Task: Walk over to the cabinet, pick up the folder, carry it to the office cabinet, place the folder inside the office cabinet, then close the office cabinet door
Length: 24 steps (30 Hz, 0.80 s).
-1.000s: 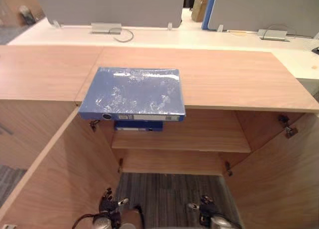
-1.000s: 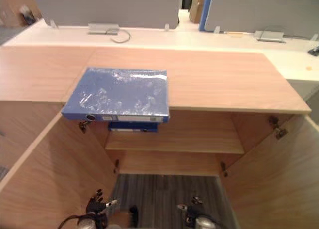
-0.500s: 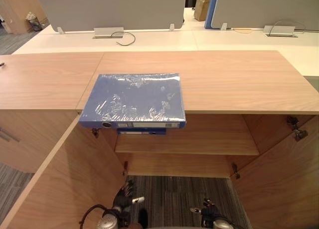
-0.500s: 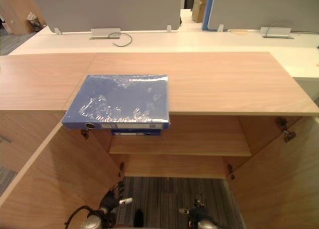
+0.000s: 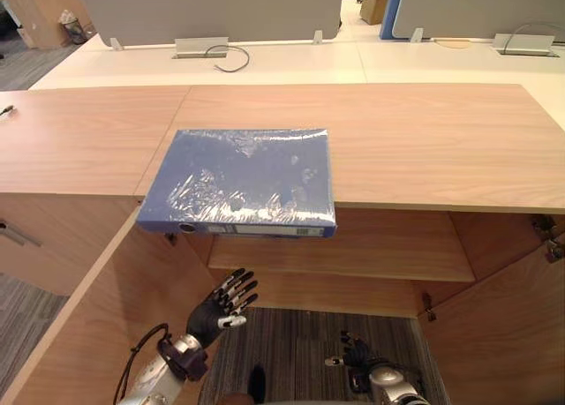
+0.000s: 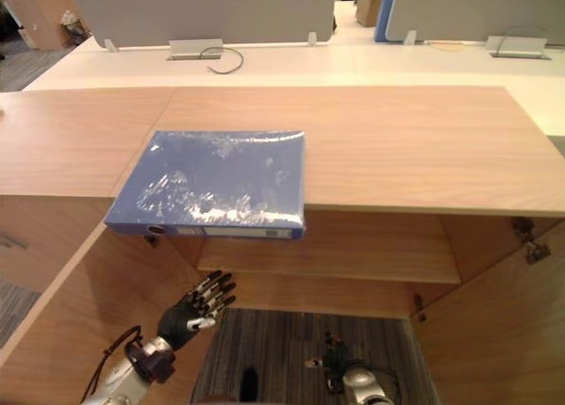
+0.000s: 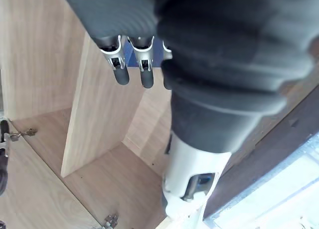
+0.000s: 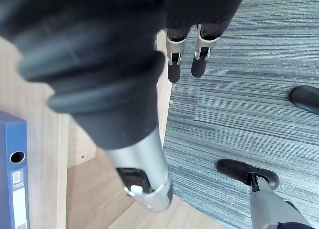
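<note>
Under folder [image 5: 238, 176], left hand [image 5: 210, 317] outstretched

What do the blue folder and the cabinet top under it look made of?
Blue folder: apparently stiff board wrapped in clear glossy film; wrinkled white glare streaks its cover. Light brown cabinet top: wood-grain laminate or veneer, matte; fine grain lines, no glare.

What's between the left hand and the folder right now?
Nothing. In the left eye view the open left hand hangs below the blue folder, which overhangs the cabinet top; the gap is bare, with the shelf behind.
</note>
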Motion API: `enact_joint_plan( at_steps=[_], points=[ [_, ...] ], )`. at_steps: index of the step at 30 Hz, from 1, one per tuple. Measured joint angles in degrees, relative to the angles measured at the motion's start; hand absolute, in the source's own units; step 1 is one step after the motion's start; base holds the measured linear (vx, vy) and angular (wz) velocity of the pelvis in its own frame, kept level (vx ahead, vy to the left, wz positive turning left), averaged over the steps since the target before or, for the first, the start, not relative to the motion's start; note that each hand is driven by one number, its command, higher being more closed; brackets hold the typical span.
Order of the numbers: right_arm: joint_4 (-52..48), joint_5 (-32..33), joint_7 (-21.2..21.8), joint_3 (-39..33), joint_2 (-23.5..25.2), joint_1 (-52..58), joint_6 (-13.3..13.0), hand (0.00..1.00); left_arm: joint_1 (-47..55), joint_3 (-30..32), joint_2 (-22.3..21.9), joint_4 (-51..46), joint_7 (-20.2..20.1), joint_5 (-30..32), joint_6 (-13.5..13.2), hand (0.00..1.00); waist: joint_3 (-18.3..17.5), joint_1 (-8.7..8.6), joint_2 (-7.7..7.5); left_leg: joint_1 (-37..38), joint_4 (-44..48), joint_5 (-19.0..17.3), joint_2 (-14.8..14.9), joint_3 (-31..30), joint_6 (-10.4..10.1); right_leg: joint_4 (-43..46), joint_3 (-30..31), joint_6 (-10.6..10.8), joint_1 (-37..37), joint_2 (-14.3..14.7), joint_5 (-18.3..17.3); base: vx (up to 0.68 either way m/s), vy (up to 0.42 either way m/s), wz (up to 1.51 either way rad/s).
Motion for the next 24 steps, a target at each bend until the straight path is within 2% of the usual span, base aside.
enact_joint_plan(
  at_steps=[6, 10, 13, 16, 21, 23, 24],
  points=[
    [1.93, -0.02, -0.01, 2.05, 0.22, 0.16, 0.11, 0.0, 0.39, -0.47, -0.6, 3.86, 1.95, 5.79, 0.02, 0.0, -0.04, -0.24, 0.04, 0.0, -0.28, 0.39, 0.27, -0.88, -0.08, 0.63, -1.05, -0.03, -0.01, -0.16, 0.02, -0.06, 0.02, 0.05],
    [2.5, -0.04, -0.01, 2.09, 0.28, 0.63, 0.18, 0.0, 0.66, -1.2, -0.62, 4.29, 2.01, 5.72, 0.08, 0.0, -0.02, -0.25, 0.05, -0.02, -0.29, 0.44, 0.23, -1.21, -0.15, 0.52, -1.31, -0.01, -0.02, -0.27, -0.02, -0.07, 0.039, 0.04],
    [2.72, -0.83, 0.02, 1.95, 0.07, 0.77, 0.18, 0.0, 0.98, -0.48, -0.59, 3.67, 0.62, 4.09, 0.27, 0.0, -0.01, -0.08, -0.01, -0.14, -0.28, 0.65, 0.05, -1.41, 0.09, 0.38, -1.42, 0.01, -0.01, -0.35, -0.02, -0.03, 0.028, 0.04],
    [2.69, -1.05, 0.14, 0.33, -0.44, 1.45, 0.17, 0.0, 3.8, 3.98, -0.29, -2.74, -1.13, 2.07, 0.33, 0.0, 0.06, 0.14, -0.23, -0.95, -0.25, 0.72, -0.5, -2.49, 0.18, -0.14, -2.59, 0.09, 0.0, -0.45, 0.03, 0.02, 0.012, 0.2],
    [1.88, -0.96, 0.58, -4.11, -1.41, 1.93, -0.08, 0.0, 8.59, 17.75, -0.34, -15.42, -2.4, -1.81, -0.6, 0.0, 0.37, 2.65, -0.72, -1.52, 0.0, 0.77, -1.18, -4.61, 0.2, -0.62, -4.77, 0.28, 0.93, -0.24, 0.16, 0.05, -0.012, 0.23],
    [1.43, -0.96, 0.59, -6.42, -1.56, 2.21, -0.36, 0.0, 9.3, 23.71, -1.96, -19.54, -2.63, -3.15, -1.75, 0.0, 0.43, 4.01, -0.81, -1.85, 0.01, 0.86, -1.22, -5.47, 0.11, -0.62, -5.53, 0.27, 0.94, -0.23, 0.17, 0.03, -0.007, 0.28],
    [1.23, -0.96, 0.59, -8.71, -1.59, 2.82, -0.66, 0.0, 9.64, 28.85, -4.93, -22.91, -2.89, -4.48, -3.03, 0.0, 0.39, 4.63, -0.84, -2.22, 0.03, 1.09, -1.24, -6.39, -0.04, -0.35, -6.07, 0.25, 0.93, -0.16, 0.18, 0.01, -0.006, 0.29]
  ],
)
